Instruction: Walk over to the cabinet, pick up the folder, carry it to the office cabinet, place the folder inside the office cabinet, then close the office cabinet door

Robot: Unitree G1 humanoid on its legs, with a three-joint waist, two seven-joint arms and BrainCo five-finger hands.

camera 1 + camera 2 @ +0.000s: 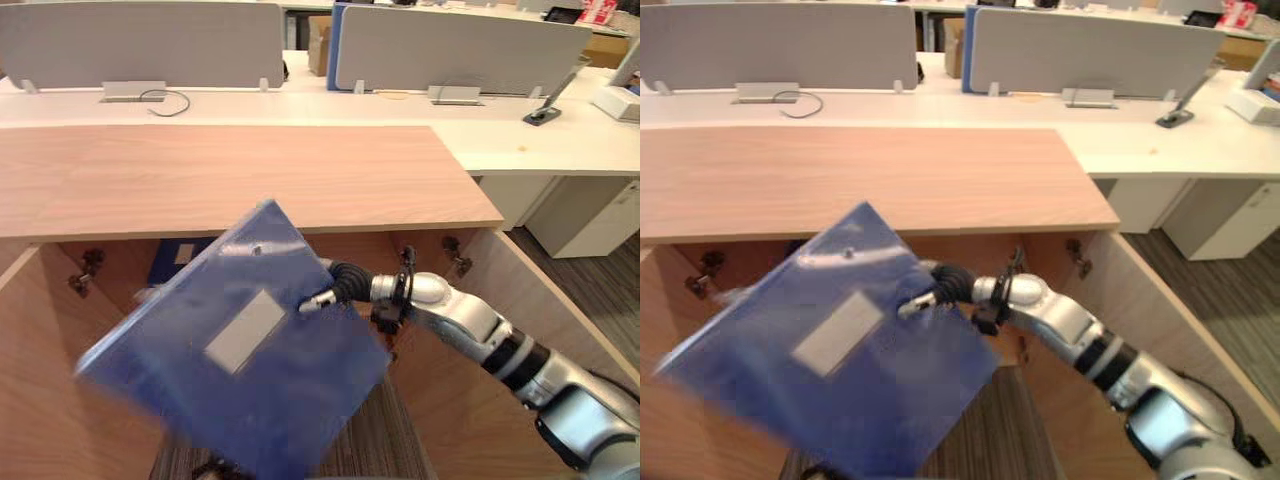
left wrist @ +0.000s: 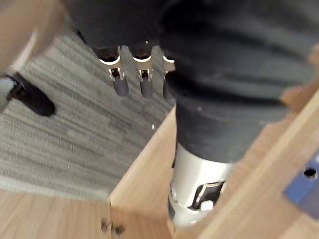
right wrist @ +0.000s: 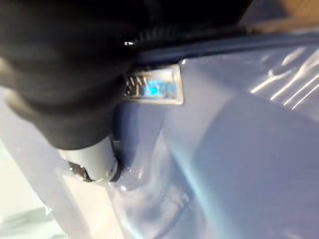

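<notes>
The glossy blue plastic folder hangs tilted in front of the open light-wood office cabinet. One corner is raised and its long axis runs diagonally down toward my left, with the opening right behind it. My right hand pinches its right edge, thumb on the face, the arm reaching in low from the right. My left hand dangles slack and empty above the grey carpet.

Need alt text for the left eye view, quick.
The right robot hand holds a blue folder, tilted, in front of the open wooden cabinet. A white desk with grey dividers stands behind it.
</notes>
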